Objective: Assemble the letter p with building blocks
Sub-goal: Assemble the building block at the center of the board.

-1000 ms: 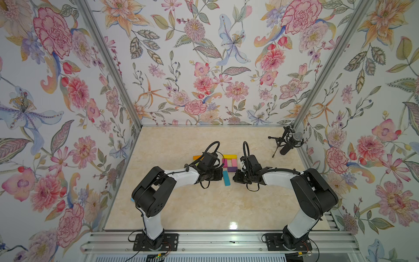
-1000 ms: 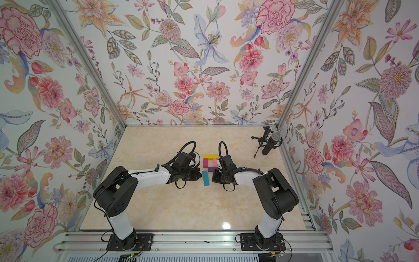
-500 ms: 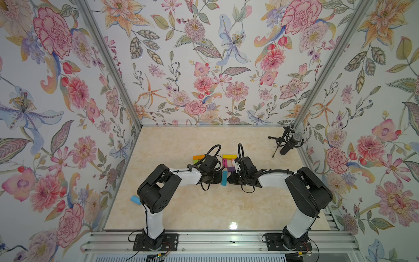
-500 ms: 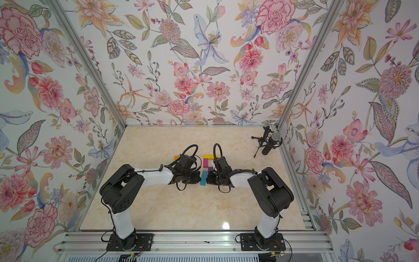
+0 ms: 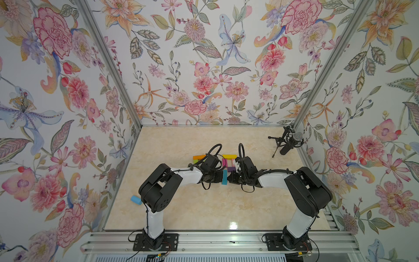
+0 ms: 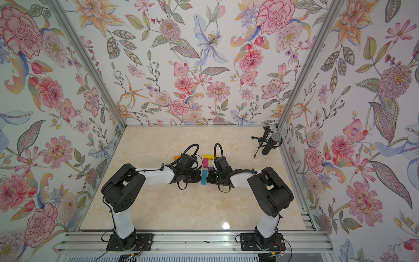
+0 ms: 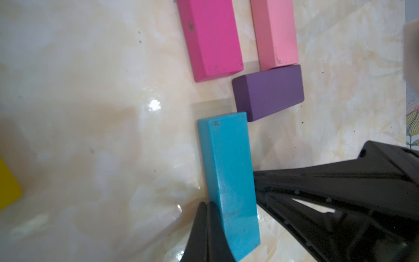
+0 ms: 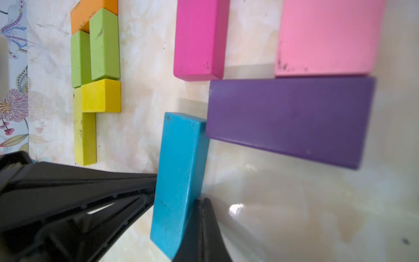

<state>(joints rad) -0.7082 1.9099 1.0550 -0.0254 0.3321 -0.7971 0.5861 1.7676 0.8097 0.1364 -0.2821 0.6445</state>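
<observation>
A teal block [image 5: 224, 177] [image 6: 204, 177] lies flat at the near end of the building blocks. My left gripper [image 7: 206, 204] is shut, its joined tips against one long side of the teal block [image 7: 229, 181]. My right gripper [image 8: 201, 200] is shut too and presses the opposite side of the teal block [image 8: 181, 172]. Just beyond lie a purple block [image 8: 288, 118], a magenta block [image 8: 199, 38] and a pink block [image 8: 326, 36], with a yellow block [image 5: 229, 156] at the far end. In both top views the grippers [image 5: 220, 178] [image 5: 229, 178] face each other across the teal block.
Lime green [image 8: 104, 45], yellow [image 8: 101, 96] and orange [image 8: 90, 9] blocks form another letter p to the left of the letter, partly under the left arm. A microphone on a small stand [image 5: 288, 143] is at the back right. A light blue piece [image 5: 136, 200] lies by the left wall.
Both arms have closed in from either side, and their shut tips now touch the teal block's long sides. The block has stayed about where it was.
</observation>
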